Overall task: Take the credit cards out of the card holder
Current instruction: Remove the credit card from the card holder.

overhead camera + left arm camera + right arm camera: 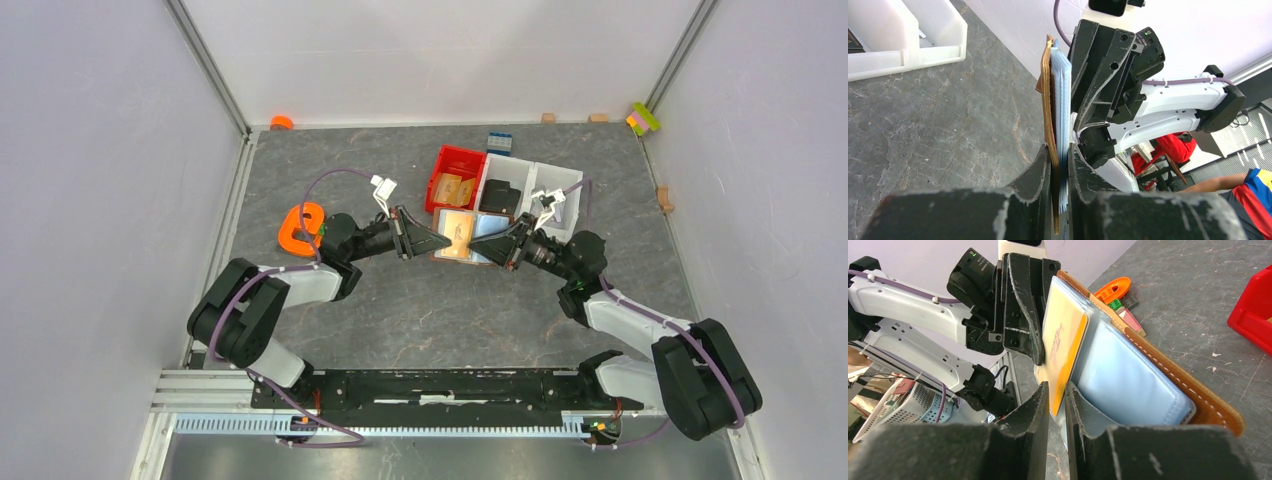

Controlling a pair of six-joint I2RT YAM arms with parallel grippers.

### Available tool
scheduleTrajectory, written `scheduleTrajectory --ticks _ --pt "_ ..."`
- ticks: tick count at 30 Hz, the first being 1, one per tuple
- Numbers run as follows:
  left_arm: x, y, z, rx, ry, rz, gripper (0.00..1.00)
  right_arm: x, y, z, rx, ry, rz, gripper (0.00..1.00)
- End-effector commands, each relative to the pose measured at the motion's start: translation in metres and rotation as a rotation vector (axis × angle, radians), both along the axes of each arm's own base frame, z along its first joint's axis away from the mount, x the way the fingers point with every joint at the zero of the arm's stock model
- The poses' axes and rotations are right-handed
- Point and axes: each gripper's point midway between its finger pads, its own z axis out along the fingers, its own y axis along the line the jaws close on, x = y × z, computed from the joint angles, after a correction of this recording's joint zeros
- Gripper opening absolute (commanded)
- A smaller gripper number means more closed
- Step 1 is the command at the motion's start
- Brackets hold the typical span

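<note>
The brown card holder (452, 250) is held open above the table between both arms. My left gripper (438, 240) is shut on its left edge; in the left wrist view (1059, 150) the brown cover (1047, 90) and pale blue sleeves (1062, 100) sit between the fingers. An orange-tan credit card (1063, 345) sticks out of the sleeves, beside the pale blue sleeves (1128, 380) and the brown cover (1208, 407). My right gripper (1057, 385) is slightly open around the orange card's lower edge; it also shows in the top view (497, 247). A separate pale blue card cannot be told apart from the sleeves.
A red bin (446, 158) holding a tan item and white bins (560, 178) with a black wallet-like item (500, 195) stand just behind the holder. An orange object (303, 226) lies at the left. A blue block (499, 141) and small blocks lie near the back wall.
</note>
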Motion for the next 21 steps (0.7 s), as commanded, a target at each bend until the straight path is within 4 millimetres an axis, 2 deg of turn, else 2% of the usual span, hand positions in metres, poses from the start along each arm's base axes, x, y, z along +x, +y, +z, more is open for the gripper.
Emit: scheduleTrajectory --ticks 1,7,11,15,16,18,21 --pt "-0.01 -0.007 0.03 -0.073 -0.08 -0.056 0.16 -0.028 0.017 0.015 0.023 -0.067 0.146 0.23" --pt "-0.009 -0.007 0.028 -0.069 -0.073 -0.048 0.21 -0.037 0.014 0.027 0.066 -0.114 0.159 0.21" --pt "-0.006 -0.007 0.024 -0.047 -0.067 -0.029 0.25 -0.038 0.015 0.027 0.067 -0.113 0.166 0.14" --pt "-0.003 -0.007 0.02 -0.035 -0.056 -0.02 0.25 -0.042 0.015 0.031 0.092 -0.117 0.184 0.1" --pt "-0.003 -0.008 0.02 -0.034 -0.055 -0.02 0.24 -0.042 0.015 0.031 0.093 -0.113 0.184 0.11" --pt "-0.003 -0.008 0.021 -0.036 -0.056 -0.024 0.15 -0.04 0.015 0.029 0.087 -0.106 0.181 0.15" --pt "-0.004 -0.008 0.022 -0.041 -0.058 -0.029 0.09 -0.038 0.016 0.026 0.086 -0.097 0.175 0.25"
